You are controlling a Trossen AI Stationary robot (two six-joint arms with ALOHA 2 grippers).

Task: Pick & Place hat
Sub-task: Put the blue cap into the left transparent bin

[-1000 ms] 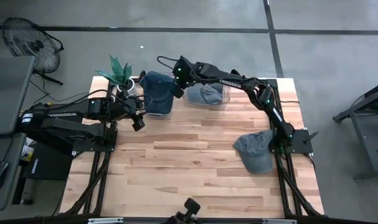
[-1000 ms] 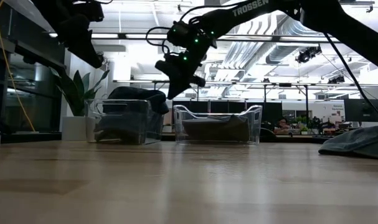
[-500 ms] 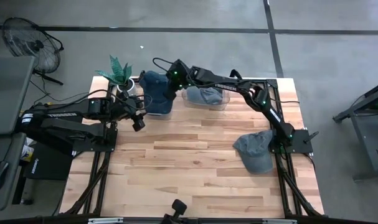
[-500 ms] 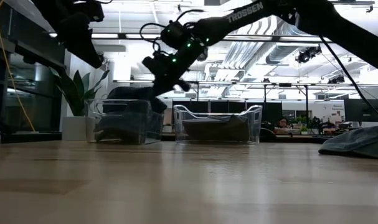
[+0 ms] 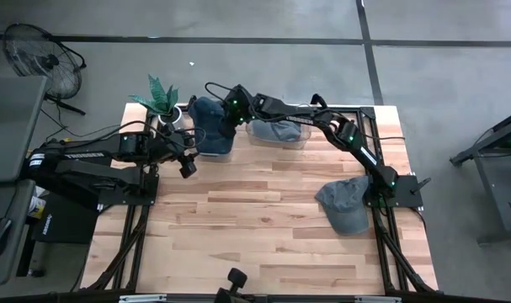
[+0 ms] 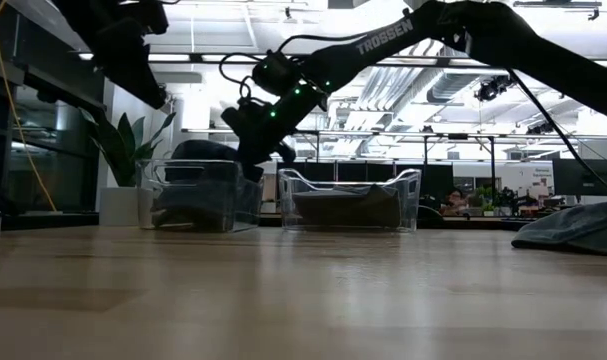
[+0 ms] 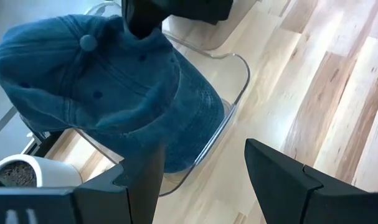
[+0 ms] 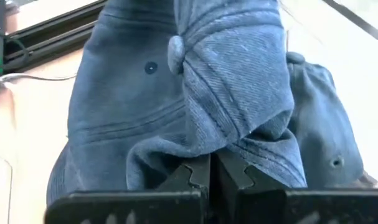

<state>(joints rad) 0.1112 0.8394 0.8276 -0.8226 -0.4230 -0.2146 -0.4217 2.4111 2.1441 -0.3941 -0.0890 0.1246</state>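
Observation:
A dark blue denim hat [image 5: 209, 135] rests on top of the left clear bin [image 6: 198, 195] at the far edge of the table, its crown up [image 7: 101, 93]. My right gripper [image 5: 228, 118] reaches across from the table's right. It is shut, with its tips at the hat's crown [image 8: 210, 171]. My left gripper [image 5: 185, 162] hangs open just near of that bin, fingers apart in the left wrist view [image 7: 204, 186], and touches nothing. My right gripper presses its shut fingertips [image 8: 198, 177] into the side of the blue hat's crown [image 8: 232, 124], below the top button, slanting down from the table's right. The cloth is dented and bunched into folds around the tips. The hat stays on the bin.
A second clear bin [image 5: 279, 130] to the right holds a grey-blue hat. Another grey hat [image 5: 345, 204] lies on the table near the right arm's base. A potted plant [image 5: 164, 99] stands at the far left corner. Bare wood fills the middle and near side.
My right gripper has moved toward the table's left and down, from between the two bins to the blue hat's crown. The hat has stayed on the left bin.

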